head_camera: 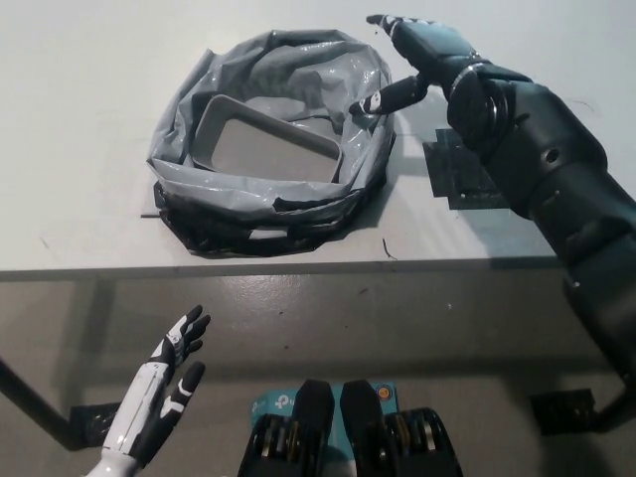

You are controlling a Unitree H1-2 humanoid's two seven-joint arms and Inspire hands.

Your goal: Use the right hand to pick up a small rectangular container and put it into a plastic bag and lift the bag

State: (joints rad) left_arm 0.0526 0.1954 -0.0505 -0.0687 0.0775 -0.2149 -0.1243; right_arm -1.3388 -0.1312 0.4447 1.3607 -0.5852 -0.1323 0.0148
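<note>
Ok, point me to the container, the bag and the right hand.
container [266, 151], head view: its pale inner floor, inside the bag.
plastic bag [248, 199], head view: crumpled grey near wall.
right hand [422, 52], head view: middle of the black hand, at the bag's right rim.

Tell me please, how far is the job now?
Done: the container lies inside the plastic bag on the table. In hand: the right robot hand, open, is at the bag's right rim, gripping nothing. Left: grasp and lift the bag. The left robot hand rests open below the table edge.
</note>
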